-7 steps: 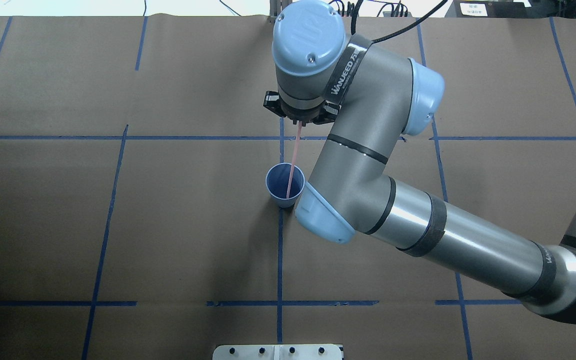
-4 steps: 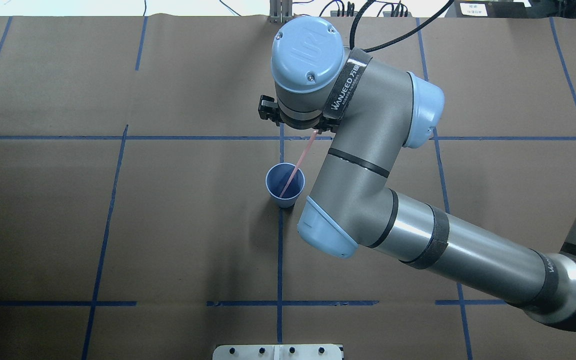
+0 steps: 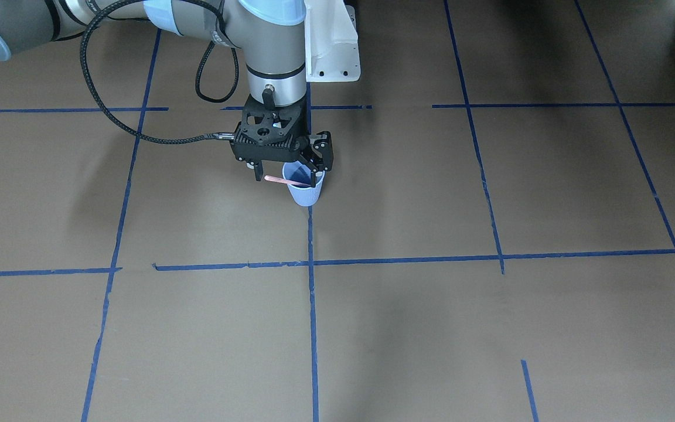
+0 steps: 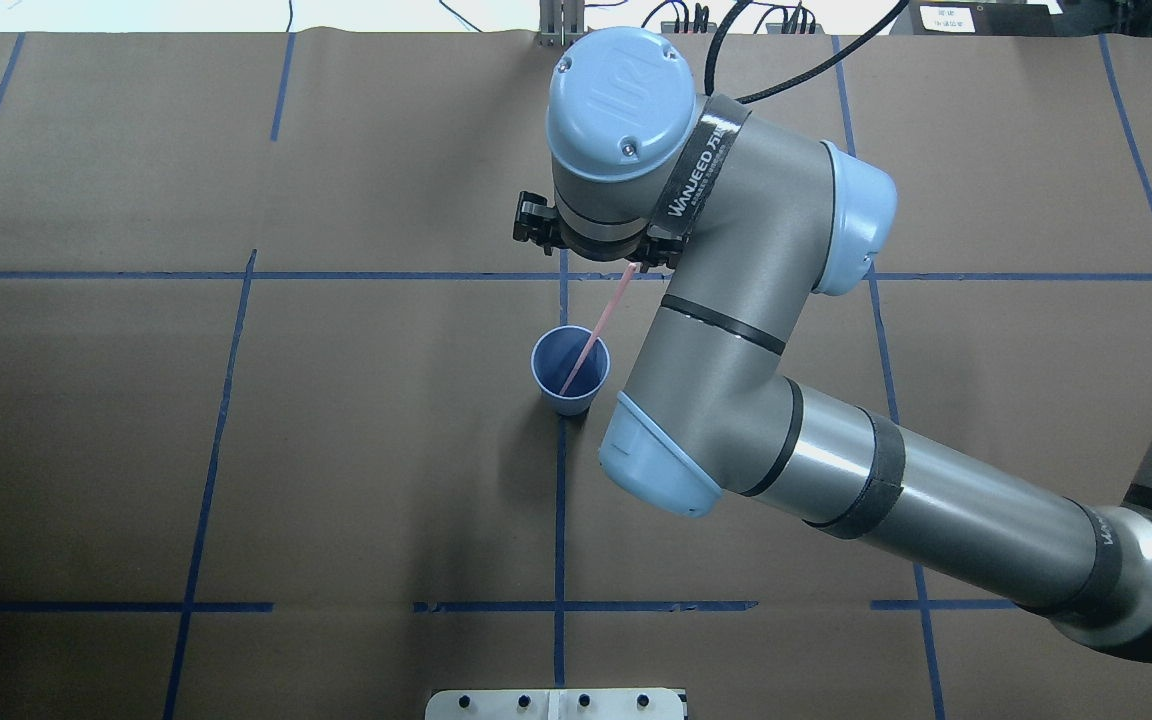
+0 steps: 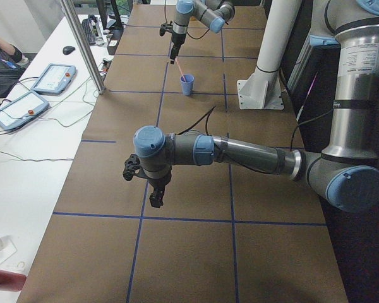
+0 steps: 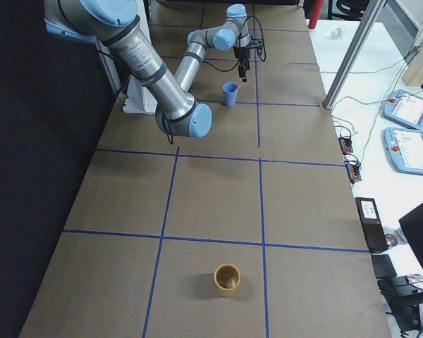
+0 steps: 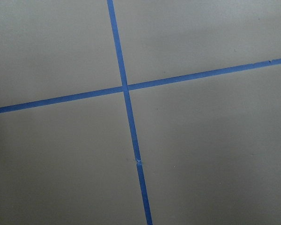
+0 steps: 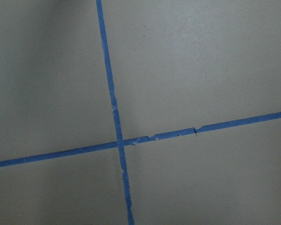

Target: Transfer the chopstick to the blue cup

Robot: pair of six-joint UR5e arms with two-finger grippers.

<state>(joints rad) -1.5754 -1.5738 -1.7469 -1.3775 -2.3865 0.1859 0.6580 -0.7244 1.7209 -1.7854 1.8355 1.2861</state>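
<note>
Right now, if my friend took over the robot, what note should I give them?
Right end effector: open, just above the blue cup, gripping nothing.
Left end effector: hangs far from the cup; cannot tell whether it is open or shut.
Chopstick: lower end inside the cup, leaning on its rim.
Done: the transfer, it seems.
Left: raise the right end effector clear without bumping the chopstick.

Brown paper-covered table (image 4: 336, 450), blue tape grid (image 4: 559, 520); white side desk (image 5: 25, 183), metal post (image 5: 82, 47).
</note>
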